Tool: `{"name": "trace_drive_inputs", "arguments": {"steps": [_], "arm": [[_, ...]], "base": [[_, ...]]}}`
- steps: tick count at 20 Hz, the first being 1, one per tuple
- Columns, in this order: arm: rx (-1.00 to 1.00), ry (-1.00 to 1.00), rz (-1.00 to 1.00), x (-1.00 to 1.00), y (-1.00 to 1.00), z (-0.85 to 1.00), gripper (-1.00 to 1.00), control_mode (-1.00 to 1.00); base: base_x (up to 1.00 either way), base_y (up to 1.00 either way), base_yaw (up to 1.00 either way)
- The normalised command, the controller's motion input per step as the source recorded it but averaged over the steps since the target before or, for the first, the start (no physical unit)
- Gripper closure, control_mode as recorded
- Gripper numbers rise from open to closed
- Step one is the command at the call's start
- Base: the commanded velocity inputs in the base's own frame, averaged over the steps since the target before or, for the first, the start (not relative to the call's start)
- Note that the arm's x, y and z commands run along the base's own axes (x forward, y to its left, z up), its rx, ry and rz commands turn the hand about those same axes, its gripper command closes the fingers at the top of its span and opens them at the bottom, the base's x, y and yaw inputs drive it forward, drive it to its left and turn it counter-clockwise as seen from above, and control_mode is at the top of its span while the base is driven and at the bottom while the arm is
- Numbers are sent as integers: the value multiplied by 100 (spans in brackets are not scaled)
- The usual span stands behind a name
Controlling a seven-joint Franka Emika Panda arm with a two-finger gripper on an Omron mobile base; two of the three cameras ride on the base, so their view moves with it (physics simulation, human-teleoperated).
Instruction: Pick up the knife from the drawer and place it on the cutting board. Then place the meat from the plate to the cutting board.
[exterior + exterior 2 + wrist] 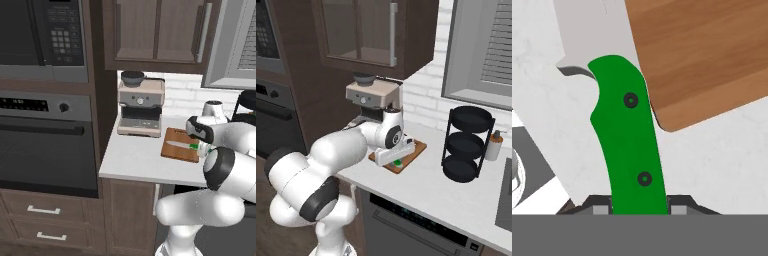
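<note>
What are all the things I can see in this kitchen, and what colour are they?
knife: one, green handle, silver blade, held over the board's edge
cutting board: one, reddish-brown, on the counter beside the coffee machine
coffee machine: one, beige and silver, at the back of the counter
counter: one, white
tiered rack: one, black, on the counter under the window
soap bottle: one, pale, behind the rack
oven: one, black, left of the counter
microwave: one, dark, above the oven
gripper: one, dark, shut on the knife handle
</note>
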Motion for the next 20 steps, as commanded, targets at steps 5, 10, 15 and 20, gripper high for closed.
{"name": "trace_drive_inputs", "arguments": {"steps": [5, 10, 15, 20], "arm": [[0, 1, 0, 43, -29, -3, 100, -100], [0, 0, 0, 44, -2, -22, 100, -100], [0, -2, 0, 46, 0, -19, 100, -100], [0, -8, 0, 48, 0, -15, 100, -100]], "base": [[0, 0, 0], [0, 0, 0], [0, 0, 0], [0, 0, 0]]}}
